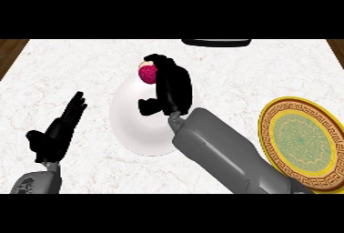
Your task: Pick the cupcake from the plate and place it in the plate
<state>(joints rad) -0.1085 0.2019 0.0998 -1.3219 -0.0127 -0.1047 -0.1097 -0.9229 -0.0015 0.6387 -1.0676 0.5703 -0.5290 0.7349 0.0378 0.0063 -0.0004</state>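
Head view | counter point(80, 59): white marble top | white plate point(134, 123): centre | cupcake point(147, 74): pink, at white plate's far edge | right hand point(168, 84): over white plate, just beside cupcake | left hand point(57, 129): near left, fingers straight, resting | gold-rimmed green plate point(302, 141): right, well apart from white plate | dark object point(216, 42): far edge

A plate point(144, 132) lies near the middle of the counter point(80, 59), with the cupcake point(147, 73) at its far end. The right hand point(171, 84) sits over that plate, just beside the cupcake. A second plate point(306, 141) lies well to the right. The left hand point(57, 132) rests left of the middle plate. A dark object point(216, 42) lies at the far edge
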